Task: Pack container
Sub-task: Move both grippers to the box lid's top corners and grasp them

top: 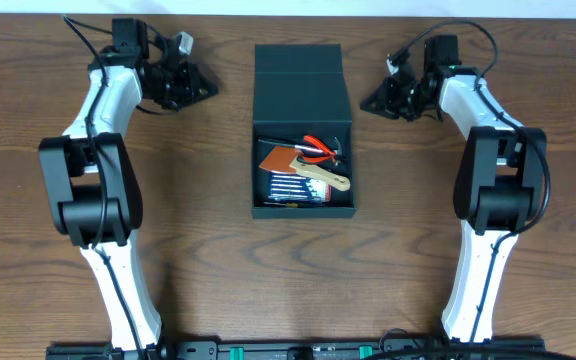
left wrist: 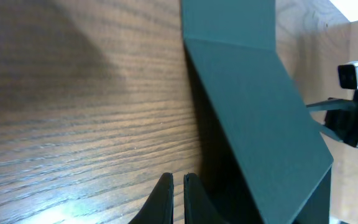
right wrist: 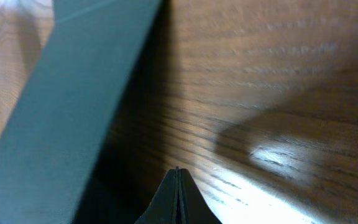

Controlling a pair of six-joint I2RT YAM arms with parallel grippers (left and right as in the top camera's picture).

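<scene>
The container sits in the middle of the table, between the two arms. Its lid is folded back on the far side and stands tilted, so the box is open from above. Inside lie red-handled pliers, a wooden-handled tool with an orange blade, and a row of small dark tools. The contents look packed, so closing the lid is probably the step in hand.

That would explain the arms' positions. The left end effector and the right end effector flank the lid, one on each side, each near it but not touching.

In the left wrist view the fingers are almost together, with only a thin slit between them, and they hold nothing. The right fingers are pressed fully together and also hold nothing. Held like that they would serve as pushers, not clamps.

Nothing else lies on the table near the box. The likely snag is the pliers' handles, which ride high and could catch the lid as it comes down.
</scene>
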